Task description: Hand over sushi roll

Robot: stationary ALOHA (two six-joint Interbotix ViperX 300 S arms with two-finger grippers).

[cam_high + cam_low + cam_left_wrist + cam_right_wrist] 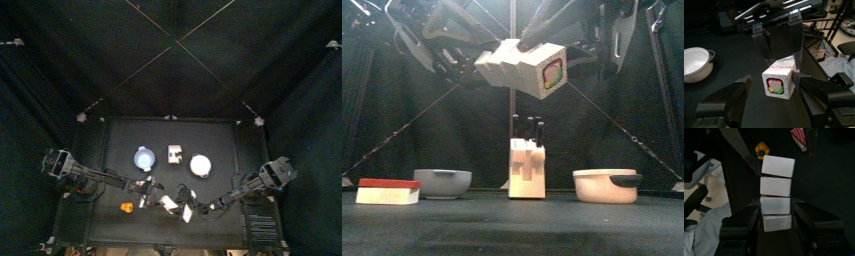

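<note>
White sushi roll (523, 66), a row of blocky slices with a coloured end face, is hanging in mid-air above the desk (513, 225), so you're mid-handover. Your right claw (776, 214) is clamping it across the slices, lift done. Your left claw (769, 95) is spread wide, jaws flanking the roll's end face (777, 82) but not pinching it. What's left, as I'm judging it: left closing on the roll, then right letting go.

so there's one sushi roll (523, 66), two round dishes (442, 183) (605, 186), one knife block (527, 168), one orange piece (127, 207), one red-and-white block (388, 191).
</note>
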